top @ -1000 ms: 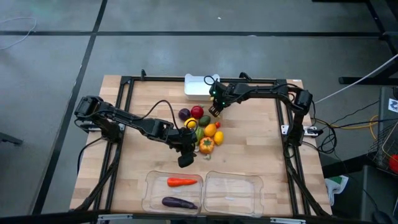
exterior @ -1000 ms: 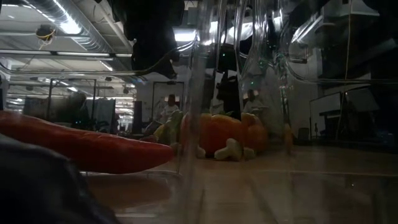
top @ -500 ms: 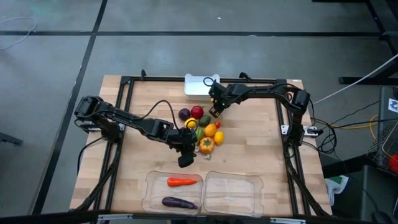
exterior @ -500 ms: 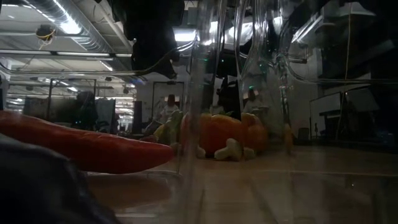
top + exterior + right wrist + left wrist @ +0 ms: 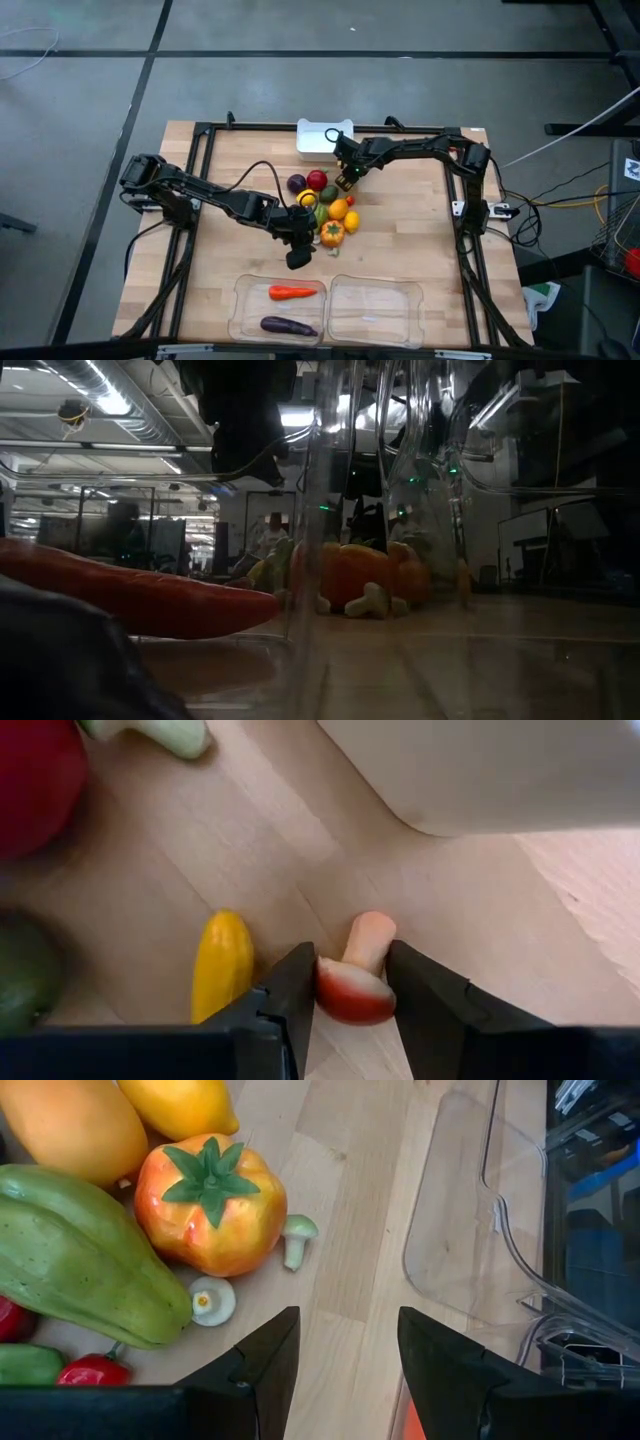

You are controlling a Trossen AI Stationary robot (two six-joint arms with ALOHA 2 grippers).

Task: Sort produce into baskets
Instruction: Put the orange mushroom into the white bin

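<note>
The produce lies in a pile mid-table: an orange pepper (image 5: 332,233) (image 5: 210,1205), a green vegetable (image 5: 80,1270), lemons (image 5: 350,220), a red apple (image 5: 317,180) and two small pale mushrooms (image 5: 297,1238). My left gripper (image 5: 298,258) (image 5: 345,1370) is open and empty, just near-left of the orange pepper. My right gripper (image 5: 343,180) (image 5: 350,1010) is shut on a small red-capped mushroom (image 5: 355,985) beside the white bin (image 5: 322,137). A carrot (image 5: 292,293) and an eggplant (image 5: 287,325) lie in the left clear tray (image 5: 240,300). My right gripper pinches the mushroom's red cap (image 5: 345,1000) between its two fingers. The pale stem (image 5: 368,940) sticks out ahead of the fingers, toward the white bin (image 5: 480,770). The fingers slant down from the table's right.
The right clear tray (image 5: 375,312) (image 5: 480,1230) stands at the near edge beside the left one. A yellow piece (image 5: 222,965) lies on the wood next to the held mushroom. A black frame rail (image 5: 200,180) runs around the table. The carrot (image 5: 130,595) fills the low view's left.
My right arm has swung its elbow a little toward the table's left, while its gripper stays by the white bin with the mushroom.
</note>
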